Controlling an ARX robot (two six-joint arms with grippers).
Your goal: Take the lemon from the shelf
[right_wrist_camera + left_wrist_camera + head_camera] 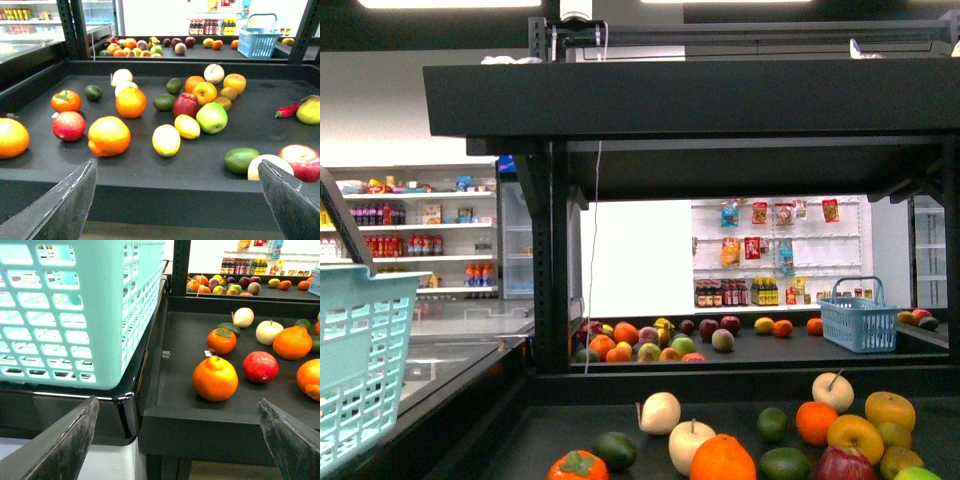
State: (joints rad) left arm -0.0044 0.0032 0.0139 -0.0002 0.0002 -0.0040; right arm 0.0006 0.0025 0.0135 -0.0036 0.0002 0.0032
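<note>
Two yellow lemons lie on the black tray of the shelf in the right wrist view: one nearer the front lip, the other just behind it, beside a green apple. My right gripper is open, outside the front lip and short of the nearer lemon, with nothing between its fingers. My left gripper is open too, at the tray's left front corner, facing an orange. No lemon shows in the left wrist view. Neither gripper appears in the front view, where the shelf's upper tier overhangs.
Oranges, a red apple, avocados and a red chili crowd the tray. A teal basket stands on the counter left of the shelf. On the far tray sits a blue basket beside more fruit.
</note>
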